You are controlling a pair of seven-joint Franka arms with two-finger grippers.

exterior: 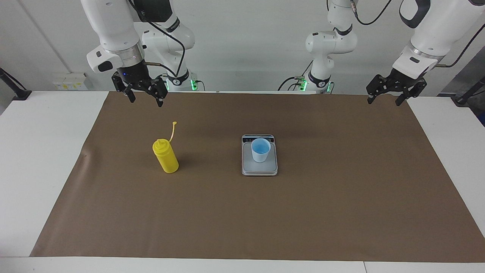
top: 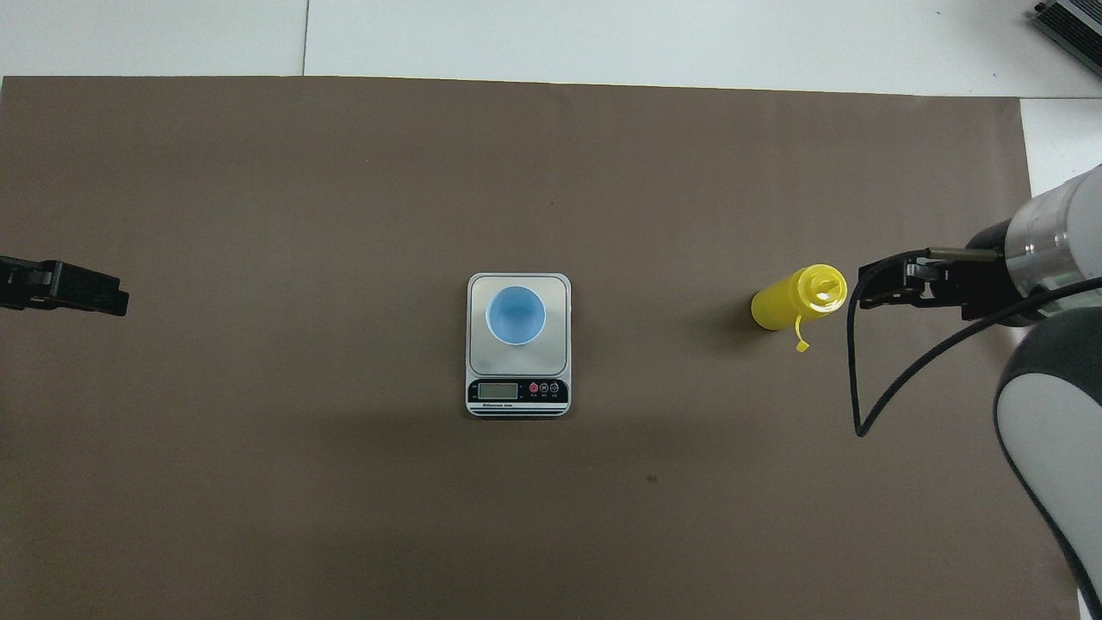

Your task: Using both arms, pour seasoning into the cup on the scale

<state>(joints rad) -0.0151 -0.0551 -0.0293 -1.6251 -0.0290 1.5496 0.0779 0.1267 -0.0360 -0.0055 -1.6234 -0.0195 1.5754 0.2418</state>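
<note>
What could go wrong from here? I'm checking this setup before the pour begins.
1. The tall yellow plastic squeeze bottle stands upright with its cap strap sticking up; the open right gripper, raised beside it, might snag the strap or tip the bottle.
2. The small light-blue plastic cup sits loose on the silver-grey digital scale; a nudge could topple it.
3. The open left gripper waits high above one side of the brown mat, so the cup stands unsteadied.
</note>
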